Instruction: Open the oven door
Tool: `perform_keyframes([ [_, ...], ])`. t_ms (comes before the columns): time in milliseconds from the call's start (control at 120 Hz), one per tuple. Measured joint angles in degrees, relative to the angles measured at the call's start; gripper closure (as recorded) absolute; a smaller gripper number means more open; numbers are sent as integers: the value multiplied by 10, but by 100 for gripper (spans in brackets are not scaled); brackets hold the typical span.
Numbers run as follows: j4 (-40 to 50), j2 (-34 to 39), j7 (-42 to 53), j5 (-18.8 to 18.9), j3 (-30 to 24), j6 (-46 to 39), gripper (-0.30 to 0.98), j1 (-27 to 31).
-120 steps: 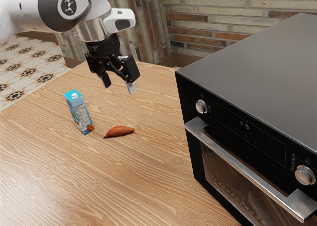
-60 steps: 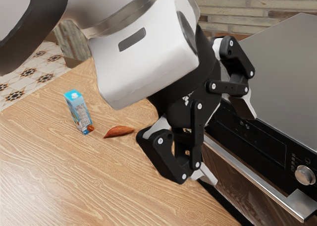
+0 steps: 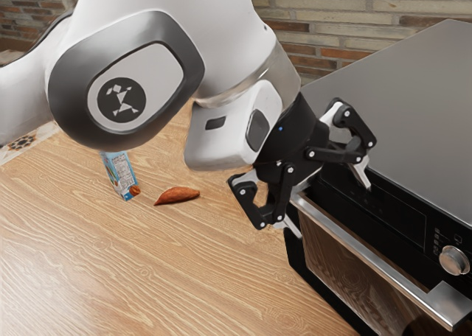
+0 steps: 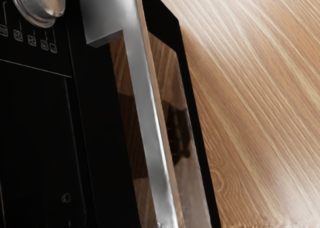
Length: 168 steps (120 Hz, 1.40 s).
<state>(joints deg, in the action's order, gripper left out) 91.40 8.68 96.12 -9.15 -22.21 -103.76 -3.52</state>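
Oven, black-fronted, stands on the worktop. Door: shut, metal handle along its upper edge. Gripper: open, fingers spread wide, near one end of the handle. Carton and sweet potato: on the worktop, near each other, apart from the oven.

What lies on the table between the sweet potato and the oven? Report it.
Bare table where visible in the exterior view; the claw hides part of it.
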Motion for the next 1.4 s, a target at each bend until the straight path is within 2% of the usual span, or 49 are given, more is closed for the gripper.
perform_keyframes([
  [92, 8, -7, 43, -1, 4, -17, 0, 1],
  [375, 133, 78, 140, -4, 12, -74, 0, -5],
  [617, 166, 70, 193, -19, 21, -117, 0, -4],
  [1092, 192, 61, 251, -22, 20, -161, 0, -4],
  [1400, 215, 65, 250, -64, 21, -177, -2, 1],
])
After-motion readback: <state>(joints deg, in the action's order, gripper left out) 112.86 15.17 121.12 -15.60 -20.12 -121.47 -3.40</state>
